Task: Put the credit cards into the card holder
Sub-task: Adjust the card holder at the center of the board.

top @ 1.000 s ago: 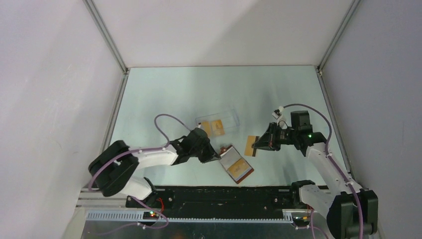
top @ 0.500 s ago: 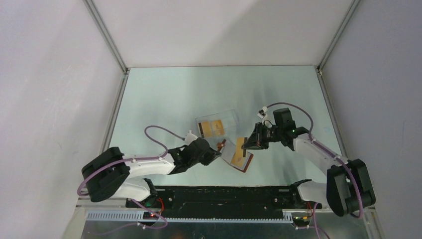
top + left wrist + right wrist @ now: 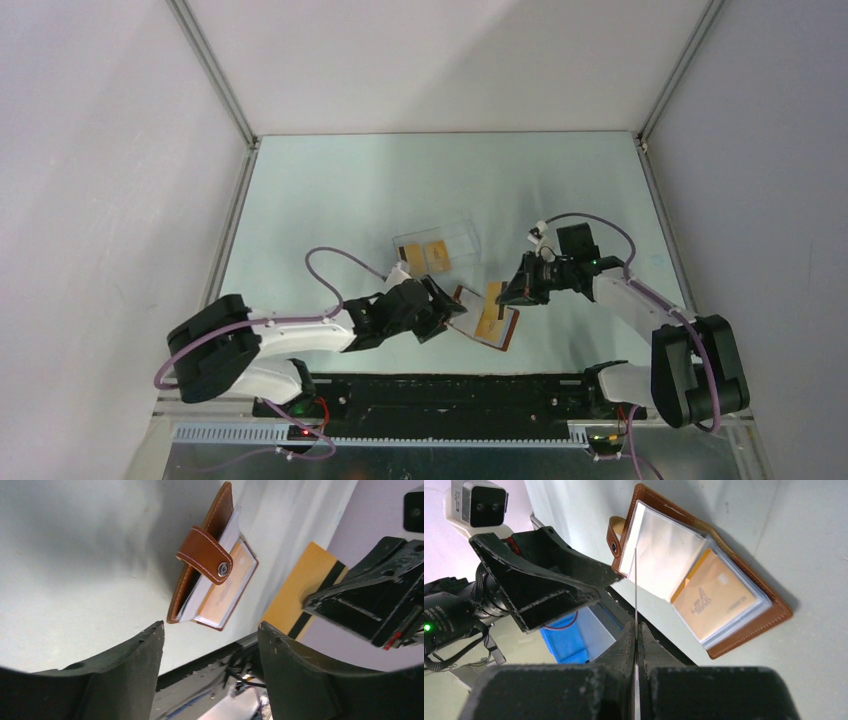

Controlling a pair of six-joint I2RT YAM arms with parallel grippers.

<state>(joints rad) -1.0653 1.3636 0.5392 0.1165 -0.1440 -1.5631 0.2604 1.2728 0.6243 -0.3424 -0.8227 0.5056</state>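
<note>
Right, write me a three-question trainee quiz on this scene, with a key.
1. True or false: the left claw is shut on the card holder.
2. What does the right claw grip? A) a striped credit card B) the card holder C) nothing
3. How many cards show in the holder's open pockets?
Key: 1 false, it is open; 2 A; 3 one.

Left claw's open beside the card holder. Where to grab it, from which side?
Grip the card holder by its raised leather cover, beside the snap tab, coming from its left with the left claw. That flap stands tilted off the table, so the claw can straddle it; the other half lies flat, with the right claw and card near it.
</note>
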